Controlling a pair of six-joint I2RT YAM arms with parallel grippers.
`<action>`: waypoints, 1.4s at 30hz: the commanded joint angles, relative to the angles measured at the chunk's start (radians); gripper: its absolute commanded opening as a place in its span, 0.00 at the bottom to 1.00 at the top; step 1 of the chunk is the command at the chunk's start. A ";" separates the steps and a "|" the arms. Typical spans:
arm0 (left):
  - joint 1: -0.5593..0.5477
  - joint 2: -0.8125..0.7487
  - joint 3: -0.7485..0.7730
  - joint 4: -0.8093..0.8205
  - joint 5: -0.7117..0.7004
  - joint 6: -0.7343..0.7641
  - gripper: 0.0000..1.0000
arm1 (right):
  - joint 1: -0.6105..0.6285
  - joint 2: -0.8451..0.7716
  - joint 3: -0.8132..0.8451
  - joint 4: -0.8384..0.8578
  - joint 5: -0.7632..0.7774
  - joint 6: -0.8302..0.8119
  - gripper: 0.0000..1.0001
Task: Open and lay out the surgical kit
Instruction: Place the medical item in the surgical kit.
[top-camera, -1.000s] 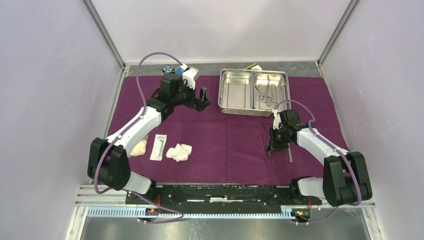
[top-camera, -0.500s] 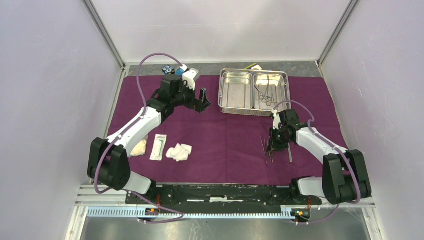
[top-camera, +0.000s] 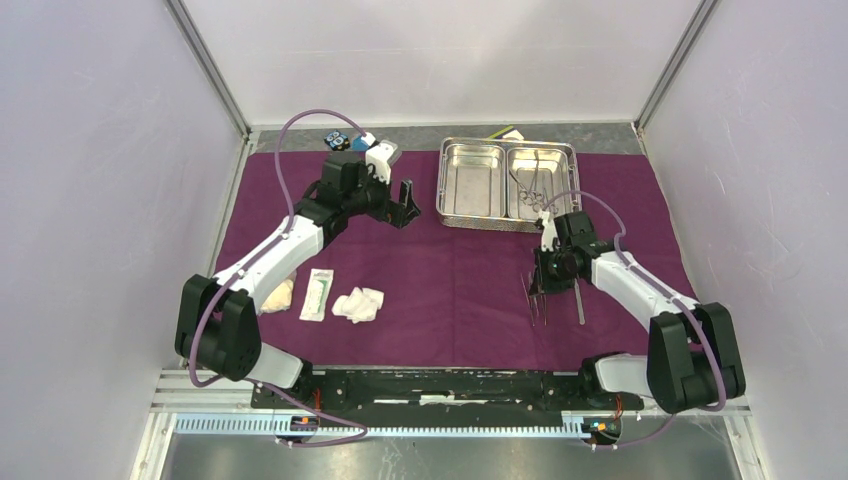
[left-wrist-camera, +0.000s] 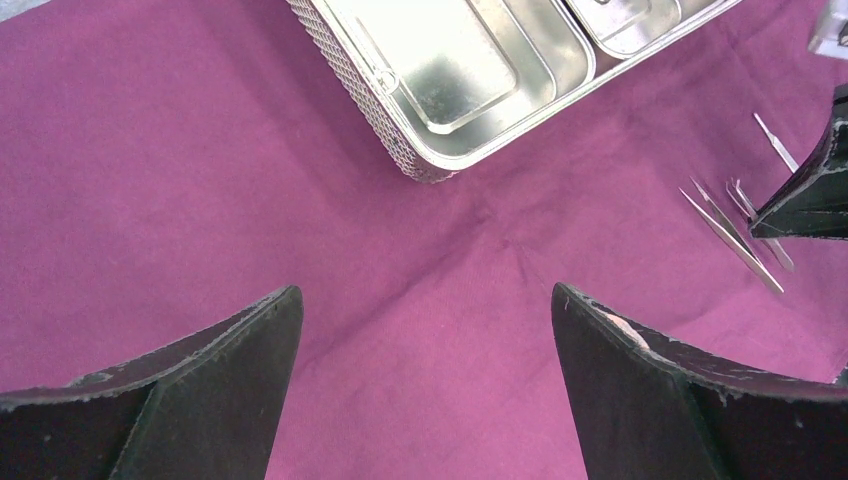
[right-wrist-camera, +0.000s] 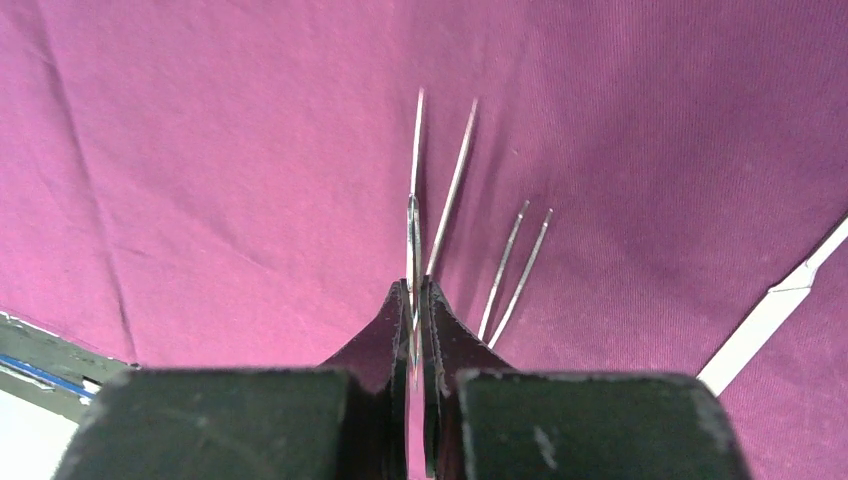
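Note:
The dark-purple cloth (top-camera: 450, 290) lies spread over the table. The steel tray (top-camera: 508, 216) stands at its back, with clamps (top-camera: 533, 190) in the right compartment. My left gripper (top-camera: 405, 200) is open and empty above the cloth, left of the tray; in the left wrist view (left-wrist-camera: 425, 290) the jaws stand wide apart with the tray's corner (left-wrist-camera: 420, 165) ahead. My right gripper (top-camera: 540, 283) is shut on slim steel tweezers (right-wrist-camera: 413, 225) just above the cloth (right-wrist-camera: 200, 150). Another pair of tweezers (right-wrist-camera: 515, 265) lies beside it. Gauze wads (top-camera: 358, 303) and the flat white packet (top-camera: 317, 294) lie at front left.
Small blue and black blocks (top-camera: 340, 138) sit behind the left gripper off the cloth. A yellow block (top-camera: 503, 131) lies behind the tray. A flat steel tool (top-camera: 579, 302) lies right of the right gripper. Another gauze wad (top-camera: 280, 295) lies by the left arm.
My right gripper has shifted slightly up and towards the tray with the tweezers in it. The left gripper has hardly moved.

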 joint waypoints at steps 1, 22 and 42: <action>0.005 -0.003 -0.001 0.031 0.001 -0.025 1.00 | 0.020 -0.028 0.065 0.005 0.003 0.020 0.01; 0.006 0.031 0.018 0.020 -0.022 -0.013 1.00 | 0.151 0.097 0.099 0.034 -0.033 0.118 0.01; 0.005 0.042 0.006 0.031 -0.016 -0.022 1.00 | 0.171 0.092 0.034 0.059 -0.025 0.129 0.02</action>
